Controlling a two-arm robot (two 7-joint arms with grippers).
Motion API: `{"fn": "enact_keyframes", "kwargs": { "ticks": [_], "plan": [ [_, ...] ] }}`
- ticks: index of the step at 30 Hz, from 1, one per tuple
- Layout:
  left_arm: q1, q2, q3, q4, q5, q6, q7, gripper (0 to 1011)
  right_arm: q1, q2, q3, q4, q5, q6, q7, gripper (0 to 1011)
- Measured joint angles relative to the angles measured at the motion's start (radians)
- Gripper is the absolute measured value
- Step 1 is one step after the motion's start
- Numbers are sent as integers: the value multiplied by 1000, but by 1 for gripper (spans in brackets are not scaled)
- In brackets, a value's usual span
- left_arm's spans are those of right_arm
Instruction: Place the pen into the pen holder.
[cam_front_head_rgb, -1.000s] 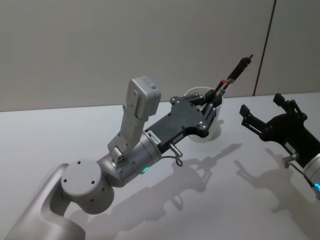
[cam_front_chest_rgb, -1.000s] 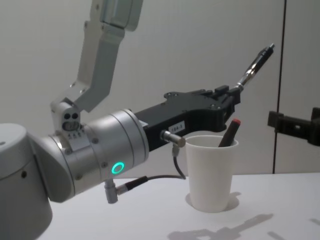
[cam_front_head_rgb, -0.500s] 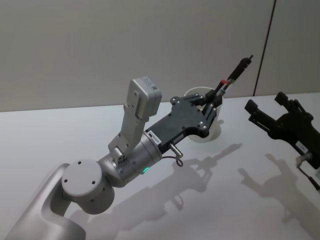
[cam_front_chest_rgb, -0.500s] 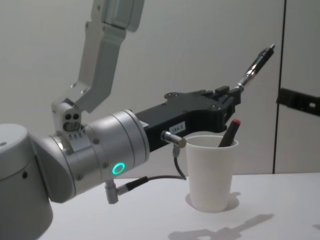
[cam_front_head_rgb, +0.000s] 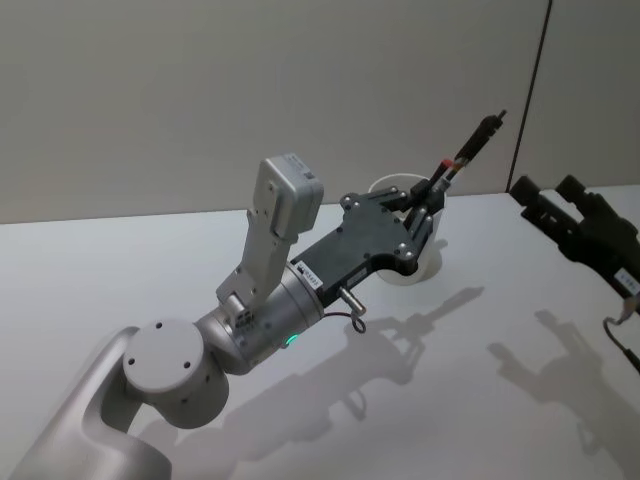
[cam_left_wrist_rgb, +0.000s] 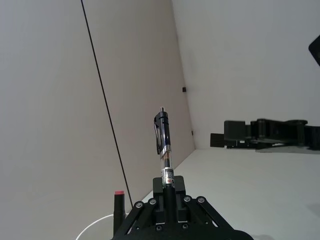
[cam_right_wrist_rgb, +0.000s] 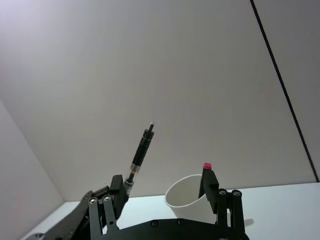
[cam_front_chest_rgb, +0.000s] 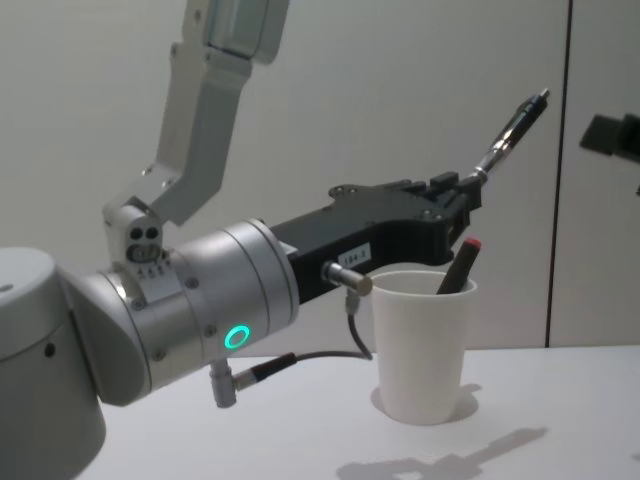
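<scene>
A black pen (cam_front_head_rgb: 472, 148) (cam_front_chest_rgb: 510, 128) (cam_left_wrist_rgb: 164, 145) points up and away at a slant, its lower end clamped in my left gripper (cam_front_head_rgb: 425, 203) (cam_front_chest_rgb: 457, 196) (cam_left_wrist_rgb: 169, 194). That gripper hovers just over the rim of the pen holder (cam_front_chest_rgb: 423, 345) (cam_front_head_rgb: 432, 262) (cam_right_wrist_rgb: 181, 198), a white paper cup on the table. My right gripper (cam_front_head_rgb: 548, 192) (cam_right_wrist_rgb: 163, 189) is open and holds nothing. It hangs raised at the right, well apart from the cup, and appears in the left wrist view (cam_left_wrist_rgb: 260, 135).
A second pen with a red cap (cam_front_chest_rgb: 459, 264) (cam_left_wrist_rgb: 119, 212) leans inside the cup. The white table (cam_front_head_rgb: 480, 400) runs up to a plain wall with a dark vertical seam (cam_front_head_rgb: 530, 95). The left arm's grey links (cam_front_head_rgb: 275, 250) cross the table's middle.
The right gripper has risen and drawn back toward the right edge. The left gripper, the pen and the cup have stayed where they were.
</scene>
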Motion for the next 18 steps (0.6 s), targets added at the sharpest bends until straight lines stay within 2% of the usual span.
{"fn": "enact_keyframes", "kwargs": {
  "ticks": [2, 3, 5, 6, 8, 18],
  "plan": [
    [0, 0, 0, 0, 0, 0, 0, 127, 1, -1, 2, -1, 20, 4, 0, 1001],
    [0, 0, 0, 0, 0, 0, 0, 127, 5, -5, 3, -2, 48, 11, -1, 1001],
    [0, 0, 0, 0, 0, 0, 0, 127, 12, -11, 3, -2, 80, 20, -8, 1002],
    [0, 0, 0, 0, 0, 0, 0, 127, 12, -11, 3, -2, 80, 20, -8, 1002],
    [0, 0, 0, 0, 0, 0, 0, 127, 25, -23, 1, -2, 119, 35, -22, 1002],
    [0, 0, 0, 0, 0, 0, 0, 127, 67, -57, -16, 9, 168, 71, -64, 1002]
  ]
}}
